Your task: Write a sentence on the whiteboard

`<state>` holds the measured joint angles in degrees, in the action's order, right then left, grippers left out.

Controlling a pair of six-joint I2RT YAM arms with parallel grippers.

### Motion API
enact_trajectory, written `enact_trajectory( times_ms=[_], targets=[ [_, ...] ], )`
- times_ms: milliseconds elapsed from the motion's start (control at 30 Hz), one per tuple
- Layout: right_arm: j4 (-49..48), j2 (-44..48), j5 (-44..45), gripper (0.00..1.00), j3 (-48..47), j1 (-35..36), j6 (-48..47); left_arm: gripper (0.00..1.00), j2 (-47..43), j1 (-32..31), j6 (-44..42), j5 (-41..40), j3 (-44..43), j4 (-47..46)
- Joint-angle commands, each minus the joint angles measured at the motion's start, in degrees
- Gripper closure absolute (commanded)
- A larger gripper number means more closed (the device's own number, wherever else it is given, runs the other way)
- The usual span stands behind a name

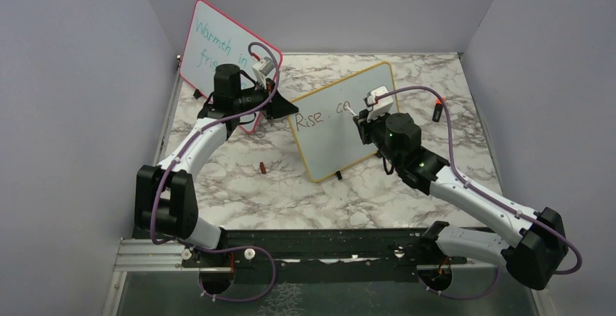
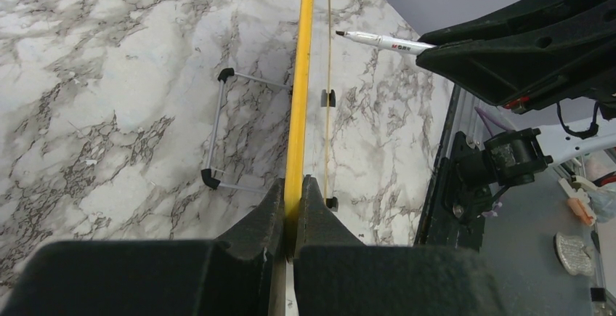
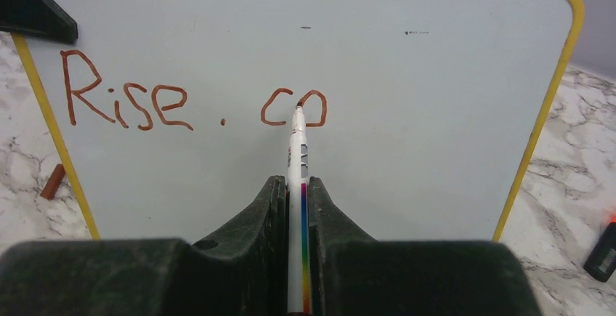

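At bench centre, top view: the whiteboard [image 1: 330, 145] is standing upright on the marbled bench [image 1: 240, 192], and the sentence [image 1: 319, 112] is reading "Rise. co". The left fingers [image 1: 282, 107] are clenching the board's 9 o'clock edge. The right fingers [image 1: 361, 118] are working at the writing face, beside the last letter. A pink-framed board [image 1: 218, 43] is standing at 11 o'clock of the whiteboard, a small red cap [image 1: 262, 168] is lying at 8 o'clock and a spare marker [image 1: 437, 110] at 3 o'clock.

Left wrist view: the left fingers are pinching the yellow frame edge-on, one on each face. The wire stand [image 2: 218, 127] is resting on the bench behind the board. The pen [image 2: 378, 39] is approaching the writing face from 3 o'clock.

Right wrist view: the right fingers are gripping the pen barrel, and the tip appears to be touching the top of the "o", at about 11 o'clock on the loop.

Judgement: the "o" is closing and the rest of "conquer" is not yet written, so the task is under halfway. For clean strokes, light, even tip pressure is wanted, with the left clamp bracing against each push. The baseline should be matching "Rise." and the letters should be staying narrow, since the room toward the 3 o'clock frame is limited.
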<state>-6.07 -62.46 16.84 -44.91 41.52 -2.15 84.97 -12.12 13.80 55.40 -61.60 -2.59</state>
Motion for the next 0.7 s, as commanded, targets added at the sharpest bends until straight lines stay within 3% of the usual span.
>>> enact_trajectory(
  times_ms=[0, 667],
  targets=[
    [0.2, 2.5, 1.9, 0.99, -0.6, -0.2, -0.2, 1.00, 0.2, -0.8, -6.4, -3.2, -0.6, 8.7],
    [-2.4, 2.9, 3.1, 0.99, 1.2, -0.2, -3.8, 1.00, 0.6, 4.1, -9.2, 1.8, -3.7, 14.4]
  ],
)
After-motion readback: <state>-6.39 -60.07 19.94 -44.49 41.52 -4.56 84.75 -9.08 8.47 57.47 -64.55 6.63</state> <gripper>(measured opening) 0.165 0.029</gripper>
